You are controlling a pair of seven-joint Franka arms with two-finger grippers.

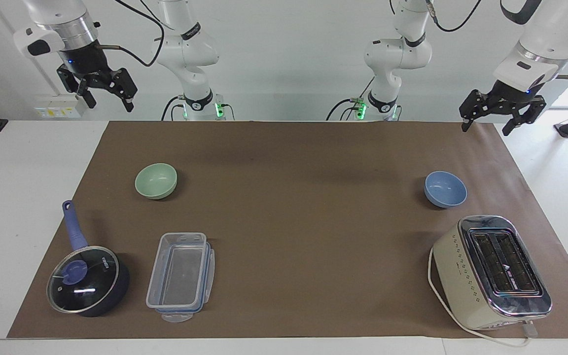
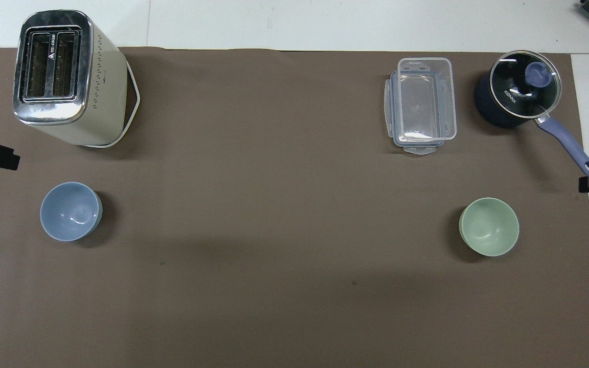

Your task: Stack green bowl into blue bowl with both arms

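Bowls sit well apart on the brown mat (image 1: pixel 303 236) that covers the counter (image 1: pixel 22 197). The green bowl (image 1: pixel 156 180) stands upright and empty toward the right arm's end, nearer to the robots than the clear plastic container (image 1: pixel 181 269) and the lidded saucepan (image 1: pixel 88 278). The blue bowl (image 1: pixel 445 189) stands upright and empty toward the left arm's end, just nearer to the robots than the toaster (image 1: pixel 492 272), close to it but not touching.

The right end effector (image 1: pixel 107 96) hangs high in the air over the counter's right side, well apart from the green bowl, with its fingers spread apart and nothing between them. The left end effector (image 1: pixel 487 126) hangs over the mat's left side, above and apart from the blue bowl, fingers likewise spread and empty.
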